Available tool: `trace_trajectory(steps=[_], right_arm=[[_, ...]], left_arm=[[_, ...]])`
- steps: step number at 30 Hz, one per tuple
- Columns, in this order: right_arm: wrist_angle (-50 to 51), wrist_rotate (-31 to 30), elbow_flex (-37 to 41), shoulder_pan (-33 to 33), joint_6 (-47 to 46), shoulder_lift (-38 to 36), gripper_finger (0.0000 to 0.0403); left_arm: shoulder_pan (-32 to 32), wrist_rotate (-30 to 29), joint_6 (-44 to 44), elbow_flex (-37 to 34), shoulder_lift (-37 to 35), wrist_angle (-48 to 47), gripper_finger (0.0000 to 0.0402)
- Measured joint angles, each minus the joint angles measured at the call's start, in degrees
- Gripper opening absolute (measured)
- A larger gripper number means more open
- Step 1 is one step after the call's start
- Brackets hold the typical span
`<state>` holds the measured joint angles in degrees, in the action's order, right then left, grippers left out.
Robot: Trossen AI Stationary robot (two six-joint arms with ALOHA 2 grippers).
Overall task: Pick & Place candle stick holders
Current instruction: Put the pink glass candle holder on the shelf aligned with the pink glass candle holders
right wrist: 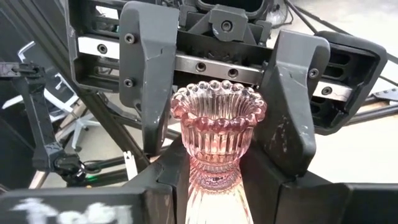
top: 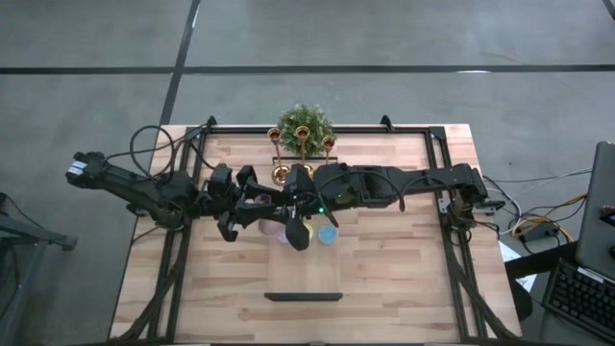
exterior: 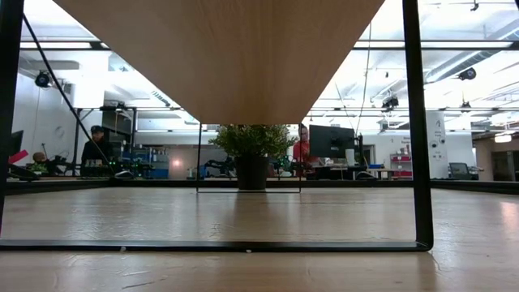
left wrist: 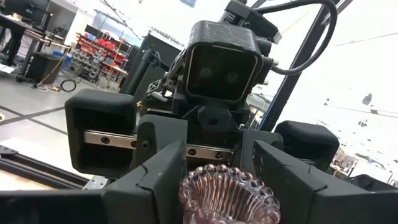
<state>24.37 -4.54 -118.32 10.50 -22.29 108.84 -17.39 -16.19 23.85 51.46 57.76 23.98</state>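
Wooden surface point(top: 384, 259) under both arms. Pink glass candle holder point(right wrist: 217, 134) is held in mid-air between two end effectors meeting head-on. Right end effector point(right wrist: 214, 205) looks closed on its stem; left end effector point(left wrist: 227, 186) flanks the beaded rim, contact unclear. Probably a handover. Blue holder point(top: 328, 234) just beside; gold holders point(top: 303, 135) stand against the plant point(top: 306, 123). Arms hide the glass from above.

We see ribbed, glossy pink glass holder point(right wrist: 217, 134) between matt black plastic pincer fingers point(right wrist: 291, 106); beneath, a pale wooden desk point(top: 384, 269).
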Motion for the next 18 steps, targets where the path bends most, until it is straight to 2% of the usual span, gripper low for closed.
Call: trace_trajectory(steps=[5, 12, 18], right_arm=[[-0.5, 0.0, 0.0, 0.0, 0.0, 0.0, 0.0104], [-0.8, 0.5, 0.0, 0.0, -0.3, 0.0, 0.0104], [-2.0, 0.9, 0.0, 0.0, -0.3, 0.1, 0.0104]], left_arm=[[0.0, 0.4, -0.2, 0.0, 0.0, -0.1, 0.0197], [0.0, 4.5, -0.5, 0.0, 0.0, -2.5, 0.0198], [0.0, 5.1, -4.9, 0.0, 0.0, -2.9, 0.0198]])
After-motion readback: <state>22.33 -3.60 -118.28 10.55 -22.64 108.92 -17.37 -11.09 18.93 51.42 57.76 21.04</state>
